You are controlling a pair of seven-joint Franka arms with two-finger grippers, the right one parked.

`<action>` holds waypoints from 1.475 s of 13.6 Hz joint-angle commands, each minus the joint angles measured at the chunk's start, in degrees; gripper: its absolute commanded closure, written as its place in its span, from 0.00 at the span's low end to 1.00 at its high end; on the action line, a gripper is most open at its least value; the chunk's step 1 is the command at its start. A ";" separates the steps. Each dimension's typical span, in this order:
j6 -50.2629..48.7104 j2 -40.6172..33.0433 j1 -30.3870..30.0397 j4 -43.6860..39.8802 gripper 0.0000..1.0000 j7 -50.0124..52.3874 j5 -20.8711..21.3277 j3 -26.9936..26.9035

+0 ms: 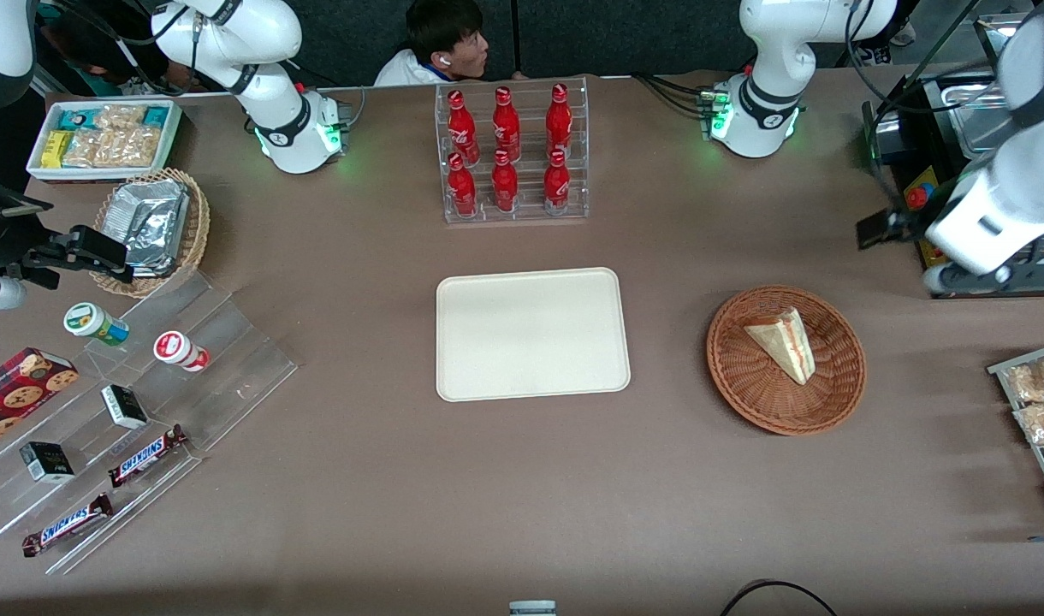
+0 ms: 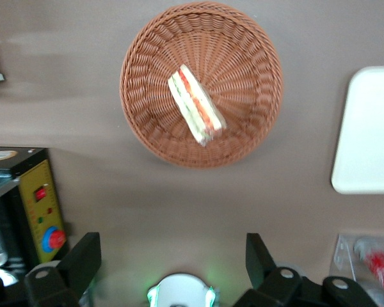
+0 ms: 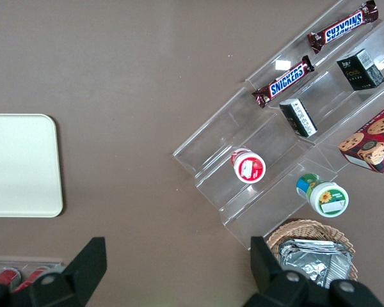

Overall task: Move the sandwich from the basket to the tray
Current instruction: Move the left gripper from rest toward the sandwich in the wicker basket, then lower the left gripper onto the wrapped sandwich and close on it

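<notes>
Tabletop — pincer point(image 2: 169, 256) open above basket point(image 2: 201, 83).

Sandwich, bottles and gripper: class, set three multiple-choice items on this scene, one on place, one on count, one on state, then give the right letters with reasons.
1. Where is the sandwich?
A. in the basket
B. on the tray
C. on the bare table

2. How many red bottles stand in the clear rack?
A. four
B. six
C. eight

3. How is the gripper?
A. shut on the sandwich
B. open, holding nothing
C. resting on the tray

Answers: 1 A, the wedge lies inside the woven bowl; 2 B, two rows of three; 3 B, its fingers stand apart, clear of the basket.
</notes>
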State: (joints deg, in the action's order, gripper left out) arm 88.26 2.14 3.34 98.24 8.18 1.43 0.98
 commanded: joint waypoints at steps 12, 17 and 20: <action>52.17 -2.41 0.35 37.64 0.00 34.53 -0.11 0.87; 62.98 5.33 1.05 37.73 0.00 36.64 -0.11 0.95; 64.57 7.09 1.58 37.73 0.00 36.73 -0.11 1.04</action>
State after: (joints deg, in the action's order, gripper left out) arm 151.48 8.53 4.25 136.22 43.51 1.31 1.94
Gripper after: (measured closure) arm 0.000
